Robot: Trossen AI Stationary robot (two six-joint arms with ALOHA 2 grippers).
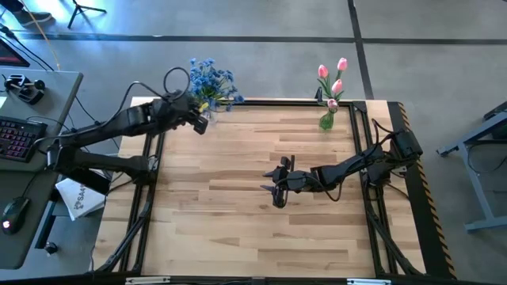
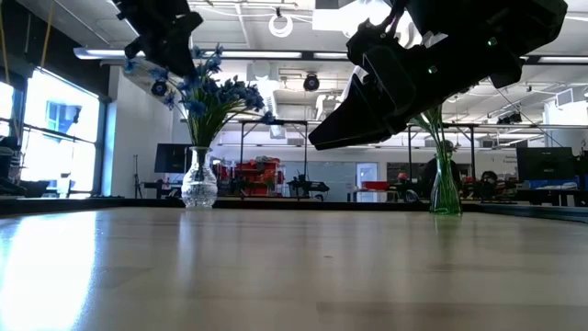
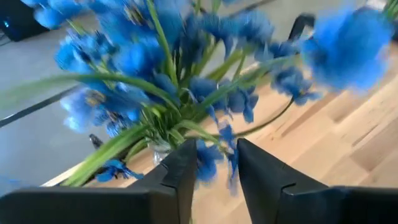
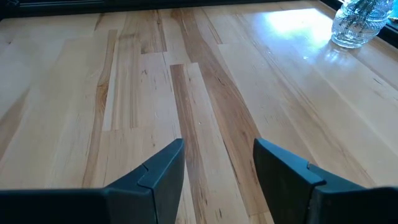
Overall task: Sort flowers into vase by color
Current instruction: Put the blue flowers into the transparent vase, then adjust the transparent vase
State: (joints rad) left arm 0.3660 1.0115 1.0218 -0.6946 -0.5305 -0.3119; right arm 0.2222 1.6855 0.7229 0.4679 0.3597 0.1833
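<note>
Tabletop (image 1: 238,182), light wood planks, filling the centre of the high view; I log the items on it as follows.

Blue flowers (image 1: 211,81): a cluster of small blossoms on green stems, standing in a clear cut-glass vase (image 2: 198,184) at the upper left of the tabletop, at its far edge. In the low view the bunch rises at the left of the frame, above the vase.

Pink flowers (image 1: 331,75): three tulip heads on green stems, upright in a slim green glass vase (image 2: 446,188) at the upper right of the tabletop, well apart from the blue bunch. In the low view this vase stands at the right, partly behind my right arm.

Left gripper (image 1: 198,120): at the upper left, just beside the blue bunch. In the left wrist view its fingers (image 3: 180,180) stand slightly apart, with blue petals and stems showing in the gap and beyond; I cannot tell whether any stem is pinched.

Right gripper (image 1: 276,187): hovering over the bare middle of the tabletop, fingers (image 4: 161,171) spread, nothing between them but wood. The clear vase shows at the upper right of the right wrist view.

Desk with a keyboard (image 1: 17,136): left edge of the high view, off the tabletop.
</note>
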